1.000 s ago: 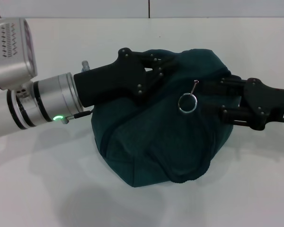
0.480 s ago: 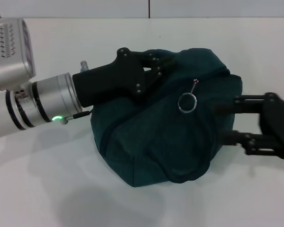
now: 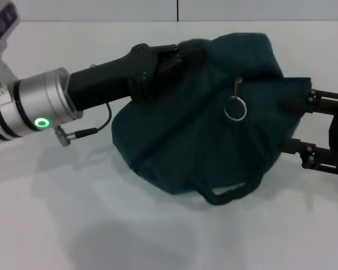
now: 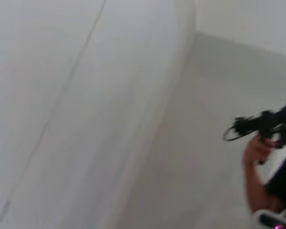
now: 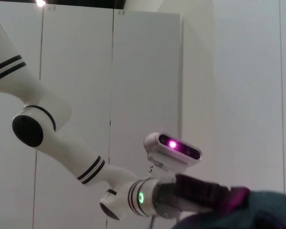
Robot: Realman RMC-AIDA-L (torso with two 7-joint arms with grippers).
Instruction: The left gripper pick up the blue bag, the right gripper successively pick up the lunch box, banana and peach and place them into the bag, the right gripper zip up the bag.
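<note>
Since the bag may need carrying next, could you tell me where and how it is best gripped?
Probably the rolled handle looping out from the bag at its near lower edge: it stands clear as a thin loop fingers could close around. Come from the near side. The left gripper is on the far top, the right gripper at the bag's right side.

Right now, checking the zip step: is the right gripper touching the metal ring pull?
Apart. The head view shows the ring pull hanging on the blue bag's front, with bag fabric between it and the right gripper at the bag's side.

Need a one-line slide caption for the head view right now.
Left claw grips the blue bag by its top; right claw open beside it.
</note>
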